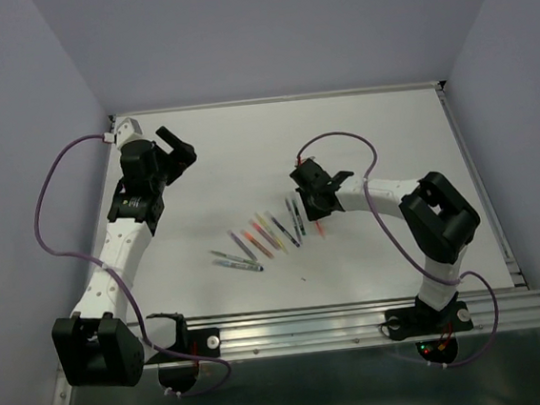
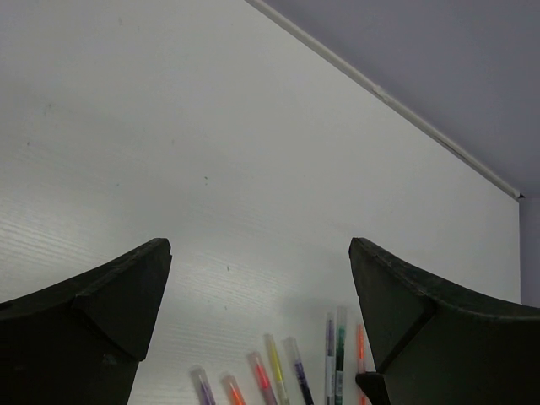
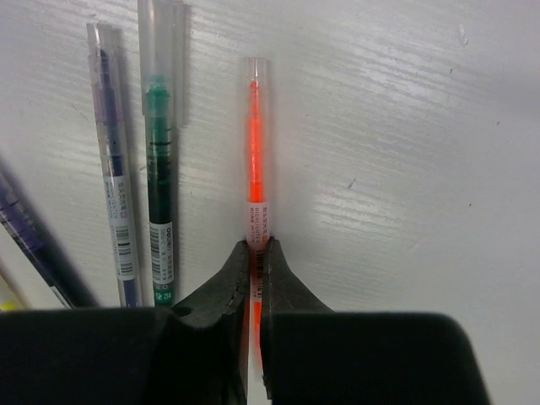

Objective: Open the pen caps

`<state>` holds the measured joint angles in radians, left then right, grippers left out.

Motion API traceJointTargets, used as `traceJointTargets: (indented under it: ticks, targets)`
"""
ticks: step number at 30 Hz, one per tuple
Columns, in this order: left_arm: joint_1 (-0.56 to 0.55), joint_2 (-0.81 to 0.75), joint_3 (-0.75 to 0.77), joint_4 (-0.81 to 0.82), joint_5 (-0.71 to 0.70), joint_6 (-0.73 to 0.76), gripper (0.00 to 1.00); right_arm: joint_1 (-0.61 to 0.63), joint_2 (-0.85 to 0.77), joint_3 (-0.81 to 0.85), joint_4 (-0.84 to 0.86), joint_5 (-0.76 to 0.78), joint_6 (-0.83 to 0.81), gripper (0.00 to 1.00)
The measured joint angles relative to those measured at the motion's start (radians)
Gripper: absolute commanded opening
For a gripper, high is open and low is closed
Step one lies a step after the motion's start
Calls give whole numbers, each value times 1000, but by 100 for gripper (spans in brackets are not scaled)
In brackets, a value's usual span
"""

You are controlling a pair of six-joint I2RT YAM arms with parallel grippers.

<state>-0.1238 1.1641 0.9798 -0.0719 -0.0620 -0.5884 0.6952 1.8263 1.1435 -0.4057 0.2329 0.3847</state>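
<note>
The thin, clear-bodied orange pen (image 3: 256,143) lies flat on the table at the right end of the row of pens (image 1: 259,237), near the table's middle. The right gripper (image 3: 256,249) is clenched on its barrel just nearer than the printed label, jaws pinched tight with the pen running straight away from them. The clear cap (image 3: 256,72) appears to be the transparent sleeve at the pen's far end, and it looks not yet pulled.

Just left of it lie a dark green pen (image 3: 159,169) and a slim blue pen (image 3: 112,169), roughly parallel and apart from the held one.

The left gripper (image 2: 260,249) hangs released, jaws wide, over bare table at the far left, well apart from the pens.

To do this step well, the right grip should probably hold firm and lift the pen free of its neighbours, so the left jaws can close on the cap alone and pull along the pen's axis; a sideways tug could twist the slim barrel out of the pinch.

The white table (image 1: 388,134) is matt and faintly ribbed, edged by an aluminium rail (image 1: 358,318) on the near side, with plain lilac-grey walls (image 1: 263,31) around and purple cables (image 1: 45,200) looping off both arms.
</note>
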Motion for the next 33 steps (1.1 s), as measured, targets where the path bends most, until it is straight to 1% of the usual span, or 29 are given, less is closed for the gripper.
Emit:
traceJointTargets:
  ticks: [3,5,8,9,10,13,16,17,18,19,21,27,29,31,33]
  targets:
    - [-5,0,-3,13,66,-5,99,0,-17,-4,-10,13,-38,1]
    - [-18,0,-11,41,138,-11,99,4,-62,-20,-9,10,-76,1]
    - [-64,0,-42,112,252,-19,99,7,-190,-67,58,-37,-133,1]
    - [-76,1,-47,120,267,-19,99,6,-245,-85,88,-69,-147,1]
    - [-111,5,-59,146,320,-24,98,6,-296,-98,119,-106,-161,1]
    - [-182,24,-66,196,389,-35,94,6,-399,-118,208,-203,-182,1]
    - [-246,45,-71,259,442,-57,84,7,-445,-118,278,-289,-192,1]
    - [-266,51,-71,278,454,-64,79,7,-451,-118,297,-319,-195,1]
    - [-276,53,-71,288,457,-71,79,7,-452,-118,306,-337,-195,1]
    - [-284,57,-71,303,462,-78,74,7,-451,-118,312,-364,-195,1]
    - [-296,63,-71,328,465,-91,70,6,-450,-118,313,-396,-193,1]
    - [-319,90,-71,362,464,-105,69,7,-445,-118,321,-454,-175,1]
    - [-323,100,-71,367,461,-109,66,7,-445,-118,327,-463,-169,1]
    - [-327,108,-71,368,458,-110,65,7,-445,-116,342,-475,-160,1]
    - [-330,112,-71,368,457,-111,61,7,-444,-107,350,-480,-155,1]
